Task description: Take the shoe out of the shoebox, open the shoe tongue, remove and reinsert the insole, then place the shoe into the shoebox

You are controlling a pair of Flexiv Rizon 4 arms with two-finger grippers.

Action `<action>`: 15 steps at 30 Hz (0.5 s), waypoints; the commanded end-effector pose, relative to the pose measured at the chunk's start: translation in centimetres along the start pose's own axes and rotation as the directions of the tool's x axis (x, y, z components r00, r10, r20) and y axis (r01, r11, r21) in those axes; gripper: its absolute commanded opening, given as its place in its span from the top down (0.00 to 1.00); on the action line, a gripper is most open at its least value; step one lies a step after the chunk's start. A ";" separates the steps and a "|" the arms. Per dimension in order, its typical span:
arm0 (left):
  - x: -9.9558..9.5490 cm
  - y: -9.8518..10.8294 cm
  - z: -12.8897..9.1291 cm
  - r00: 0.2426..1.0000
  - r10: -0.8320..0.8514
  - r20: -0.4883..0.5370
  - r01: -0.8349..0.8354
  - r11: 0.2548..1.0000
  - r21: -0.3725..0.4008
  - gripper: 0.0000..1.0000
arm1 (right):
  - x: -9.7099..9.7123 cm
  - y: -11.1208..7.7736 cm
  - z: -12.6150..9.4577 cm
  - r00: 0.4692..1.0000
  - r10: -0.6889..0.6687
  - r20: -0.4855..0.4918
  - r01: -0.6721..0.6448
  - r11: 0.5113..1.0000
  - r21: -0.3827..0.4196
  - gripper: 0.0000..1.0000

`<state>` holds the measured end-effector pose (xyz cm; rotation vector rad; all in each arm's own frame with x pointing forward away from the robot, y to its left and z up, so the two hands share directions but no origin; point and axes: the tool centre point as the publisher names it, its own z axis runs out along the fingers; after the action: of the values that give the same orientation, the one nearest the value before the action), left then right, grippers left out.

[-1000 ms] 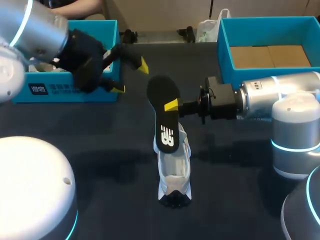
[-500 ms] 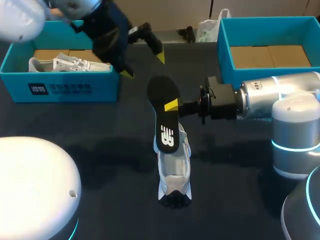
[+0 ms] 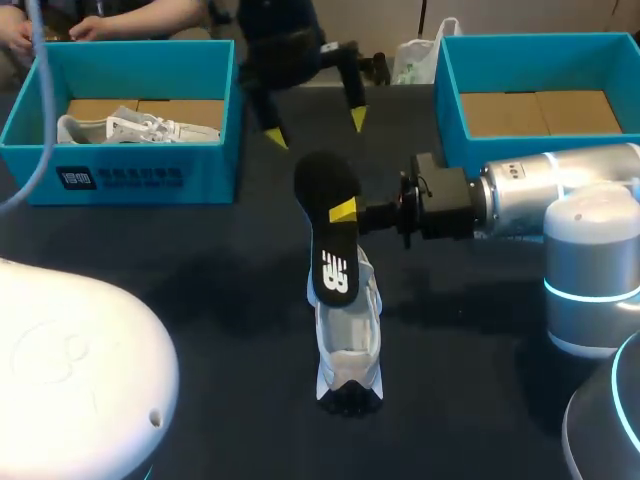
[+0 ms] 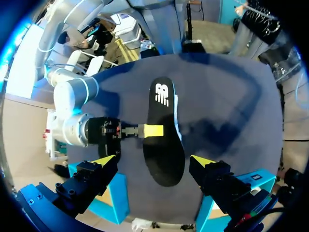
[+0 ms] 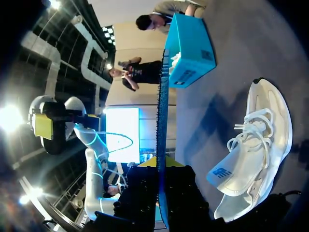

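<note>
A white shoe [image 3: 348, 345] lies on the dark table with its heel toward me. Over it a black insole [image 3: 325, 190] is held flat, with my right gripper [image 3: 341, 212] shut on its middle from the right. In the right wrist view the insole [image 5: 161, 111] shows edge-on between my right gripper's [image 5: 161, 166] fingers, and the shoe [image 5: 258, 140] lies beside it with its tongue lifted. My left gripper [image 3: 316, 130] hangs open just beyond the insole's far end. In the left wrist view it [image 4: 153, 160] looks down on the insole [image 4: 164, 145] from above, apart from it.
A blue shoebox [image 3: 130, 180] at the back left holds another white shoe [image 3: 130, 128]. A second blue shoebox [image 3: 540, 42] with a bare cardboard floor stands at the back right, behind my right arm [image 3: 540, 195].
My left arm has swung from over the left shoebox rightward to the far side of the insole, its gripper staying open. The right arm, insole and shoe have not moved.
</note>
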<state>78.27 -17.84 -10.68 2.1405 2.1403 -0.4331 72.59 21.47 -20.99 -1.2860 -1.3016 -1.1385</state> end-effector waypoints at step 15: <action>0.6 -0.3 1.5 1.000 0.029 -0.012 -0.029 0.999 0.023 0.00 | 0.0 0.0 0.1 1.000 0.001 0.001 -0.001 1.000 -0.002 1.00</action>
<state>78.64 -19.50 -11.64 2.3124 2.2188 -0.2809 72.60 21.48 -20.99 -1.2862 -1.3017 -1.1384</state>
